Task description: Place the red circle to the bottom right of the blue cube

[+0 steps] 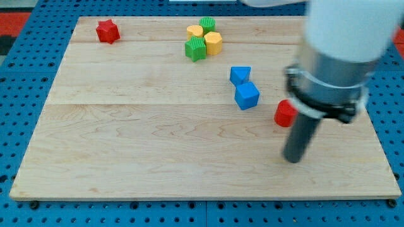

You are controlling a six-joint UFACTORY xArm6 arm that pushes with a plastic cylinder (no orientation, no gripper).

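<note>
The red circle [285, 113] lies on the wooden board at the view's right, partly hidden behind the arm. The blue cube [247, 96] sits just to its left and slightly higher in the view. A blue triangle-like block [240, 75] touches the cube's top. My tip [293, 157] is the lower end of the dark rod; it stands below the red circle and slightly to its right, close to it, and to the lower right of the blue cube.
A red star [108, 31] lies at the board's top left. A cluster of two green blocks [196, 48] and two yellow blocks [213, 43] sits at the top centre. The board's right edge [379, 135] is near the arm.
</note>
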